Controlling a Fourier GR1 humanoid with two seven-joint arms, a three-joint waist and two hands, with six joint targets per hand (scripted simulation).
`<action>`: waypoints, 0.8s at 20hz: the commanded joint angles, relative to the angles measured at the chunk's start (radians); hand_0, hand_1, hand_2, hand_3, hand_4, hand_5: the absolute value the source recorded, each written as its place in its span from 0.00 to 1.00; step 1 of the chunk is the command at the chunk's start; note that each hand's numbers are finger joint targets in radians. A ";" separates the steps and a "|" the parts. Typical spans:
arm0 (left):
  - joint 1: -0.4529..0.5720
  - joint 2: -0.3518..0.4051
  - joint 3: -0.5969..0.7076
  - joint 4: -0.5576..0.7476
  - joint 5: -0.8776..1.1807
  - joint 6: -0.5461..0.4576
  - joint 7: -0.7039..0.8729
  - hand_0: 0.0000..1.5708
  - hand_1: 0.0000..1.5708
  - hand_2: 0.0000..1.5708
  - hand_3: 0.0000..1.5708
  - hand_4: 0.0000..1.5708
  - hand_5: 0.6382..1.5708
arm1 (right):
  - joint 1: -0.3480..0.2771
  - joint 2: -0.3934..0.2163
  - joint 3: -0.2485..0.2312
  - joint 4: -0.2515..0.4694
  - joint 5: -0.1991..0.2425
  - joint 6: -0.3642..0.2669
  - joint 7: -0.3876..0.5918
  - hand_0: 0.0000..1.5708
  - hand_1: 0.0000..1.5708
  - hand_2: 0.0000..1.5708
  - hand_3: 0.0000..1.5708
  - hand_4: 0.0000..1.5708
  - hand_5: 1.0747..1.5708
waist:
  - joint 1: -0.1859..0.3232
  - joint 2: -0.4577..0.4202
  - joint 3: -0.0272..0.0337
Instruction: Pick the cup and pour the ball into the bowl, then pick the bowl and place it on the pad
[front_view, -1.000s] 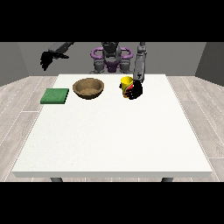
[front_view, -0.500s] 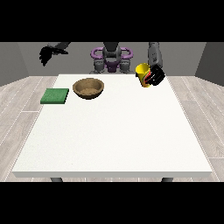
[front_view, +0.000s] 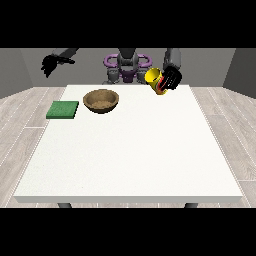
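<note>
Above the far right part of the white table (front_view: 130, 150), the hand at the view's right (front_view: 171, 79) holds a yellow cup (front_view: 154, 79) in the air. Its black fingers (front_view: 168, 83) are wrapped round the cup's body, where a patch of red shows between them. The cup is tilted, its open mouth turned toward the view's left and slightly up, in the direction of the bowl. It is clear of the table surface. The ball cannot be made out; whether it sits inside the cup cannot be told from this view.

The brown wooden bowl (front_view: 101, 100) stands upright on the table, in the far left-centre area, well apart from the cup and lower in the view. Its interior appears speckled; no distinct object is visible in it.

The green pad (front_view: 63, 109) lies flat at the table's left edge, just beside the bowl and not touching it. Nothing rests on it.

The hand at the view's left (front_view: 49, 64) is raised off to the left of the table, well above the pad and beyond the table's far edge. It holds nothing; whether its fingers are straight or curled cannot be told.

The robot's torso (front_view: 127, 67), grey with purple rings, is behind the table's far edge between the two arms.
</note>
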 joint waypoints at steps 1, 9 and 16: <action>0.015 -0.055 -0.033 -0.017 -0.075 0.034 0.098 0.95 0.95 1.00 1.00 0.96 0.67 | 0.004 -0.028 -0.020 0.012 -0.017 0.023 0.002 0.00 0.00 0.00 0.00 0.00 1.00 | -0.008 -0.021 -0.0013; -0.158 -0.100 -0.259 0.038 -0.412 -0.015 0.403 0.99 0.99 1.00 1.00 1.00 0.61 | -0.005 -0.015 0.000 0.083 0.000 0.039 -0.009 0.00 0.00 0.00 0.00 0.00 1.00 | -0.013 -0.098 0.0009; -0.244 -0.209 -0.480 0.076 -0.677 -0.143 0.509 0.94 0.94 1.00 1.00 1.00 0.61 | -0.037 -0.086 -0.037 0.149 -0.012 0.079 -0.021 0.00 0.00 0.00 0.00 0.00 1.00 | -0.018 -0.081 0.0015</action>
